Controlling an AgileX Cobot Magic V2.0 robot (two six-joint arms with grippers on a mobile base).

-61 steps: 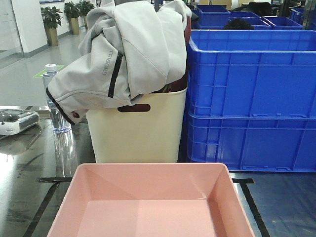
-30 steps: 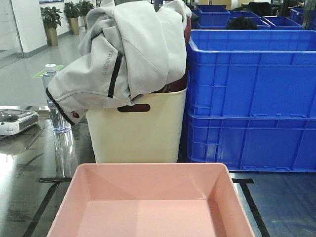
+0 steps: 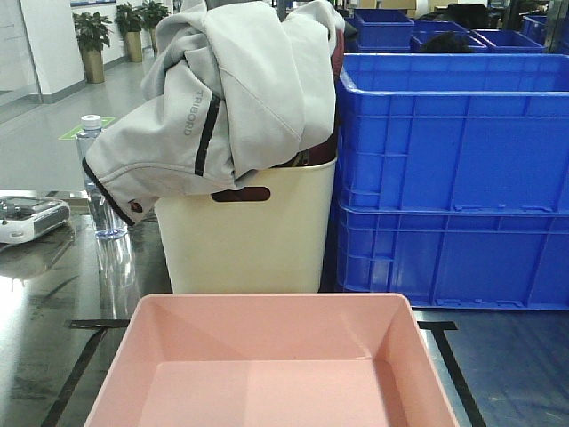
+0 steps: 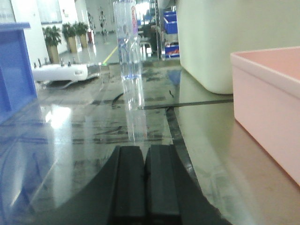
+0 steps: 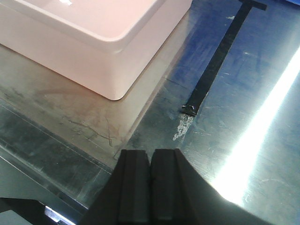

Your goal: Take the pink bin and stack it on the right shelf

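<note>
The pink bin (image 3: pixel 271 365) sits empty at the near edge of the shiny steel shelf top (image 3: pixel 53 311). In the left wrist view its side wall (image 4: pixel 267 103) stands to the right of my left gripper (image 4: pixel 144 150), which is shut with nothing in it, low over the steel. The right wrist view shows a rounded corner of the pink bin (image 5: pixel 93 42) ahead and to the left of my right gripper (image 5: pixel 150 153), also shut and holding nothing. Neither gripper touches the bin. Both arms are out of the front view.
Behind the bin stand a cream handled basket (image 3: pixel 253 240) stuffed with a grey jacket (image 3: pixel 231 89) and stacked blue crates (image 3: pixel 453 178). A clear water bottle (image 3: pixel 100 178) and a white device (image 3: pixel 31 218) are at the left. Black tape lines (image 5: pixel 220 51) mark the steel.
</note>
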